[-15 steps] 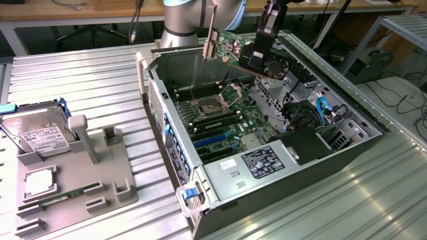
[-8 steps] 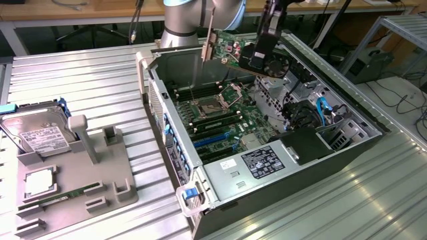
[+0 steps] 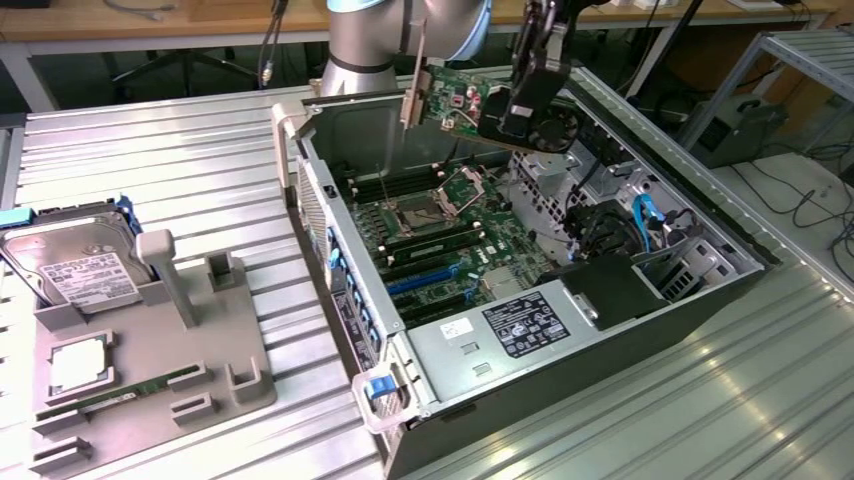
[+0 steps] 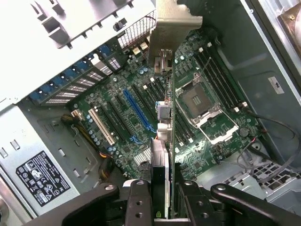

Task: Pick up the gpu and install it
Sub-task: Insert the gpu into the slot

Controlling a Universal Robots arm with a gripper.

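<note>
- A ribbed silver metal table (image 3: 160,150) is being used as the work surface; a large black-and-silver computer case (image 3: 641,350) is lying on it, side panel off, interior facing up.
- A green motherboard (image 3: 454,235) is being exposed on the case floor, with rows of long expansion slots beside a square silver processor socket (image 4: 202,103).
- A grey plastic parts fixture (image 3: 200,370) is being kept at the exterior view's left, well apart from the case, with a silver boxy hard drive (image 3: 74,265) standing in it.
- The grey jointed robot arm (image 3: 367,40) is being held over the far end of the case.
- The gpu (image 3: 467,100), a thin dark circuit card with a round black fan, is being carried in the air above the open case, clear of the motherboard and not yet seated.
- Its pale metal bracket (image 3: 411,85) is being pointed toward the case's slotted rear wall; the long axis is running from the gripper out to that bracket.
- The black two-finger gripper (image 3: 534,85) is being pressed onto the fan end of the card, pinching it edge-down.
- The long blue slot (image 4: 137,110) is lying below and to one side of the card's lower edge; the card appears offset from it rather than directly over it.
</note>
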